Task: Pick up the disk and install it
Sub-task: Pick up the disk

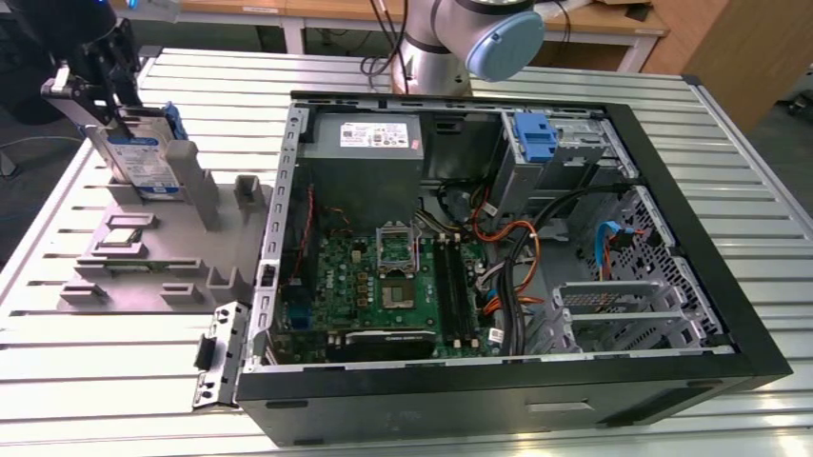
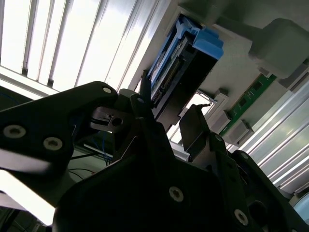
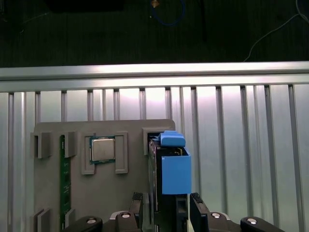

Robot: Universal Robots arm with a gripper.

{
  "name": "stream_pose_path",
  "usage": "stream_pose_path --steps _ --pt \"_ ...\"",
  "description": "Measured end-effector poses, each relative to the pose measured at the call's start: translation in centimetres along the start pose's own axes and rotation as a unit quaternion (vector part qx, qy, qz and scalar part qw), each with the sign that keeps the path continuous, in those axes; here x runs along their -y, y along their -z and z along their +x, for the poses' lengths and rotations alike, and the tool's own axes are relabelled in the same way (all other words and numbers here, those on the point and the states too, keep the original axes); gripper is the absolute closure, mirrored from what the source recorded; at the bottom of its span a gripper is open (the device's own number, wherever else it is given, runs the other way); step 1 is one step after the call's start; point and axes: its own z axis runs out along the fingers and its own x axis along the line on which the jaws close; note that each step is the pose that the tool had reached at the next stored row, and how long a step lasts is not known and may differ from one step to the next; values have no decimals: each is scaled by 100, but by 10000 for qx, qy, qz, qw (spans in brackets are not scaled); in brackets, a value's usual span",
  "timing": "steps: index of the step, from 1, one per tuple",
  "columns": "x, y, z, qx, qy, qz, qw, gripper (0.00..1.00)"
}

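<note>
First wrist view: the end effector (image 3: 168,202), slightly open, straddles the disk (image 3: 175,175) standing upright in a gray holder (image 3: 96,193) on the desk (image 3: 231,145), clamping nothing. Probably stiff, heavy, shock-sensitive; grip its flat faces.

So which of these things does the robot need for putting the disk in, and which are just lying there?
For the job: the disk, standing in the grey holder; the gripper, right at it; the open computer case.
Just lying about: the processor chip; the green memory stick, both in the holder.
</note>
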Motion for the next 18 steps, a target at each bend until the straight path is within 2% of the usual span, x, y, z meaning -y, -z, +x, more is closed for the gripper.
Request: stream_pose_path --steps 6,13,18 --pt "0 -16 -13 -16 12 0 10000 49" --pt "3 -23 -14 -19 124 -5 9999 49" --pt "3 5 -15 -17 129 -6 9999 49"
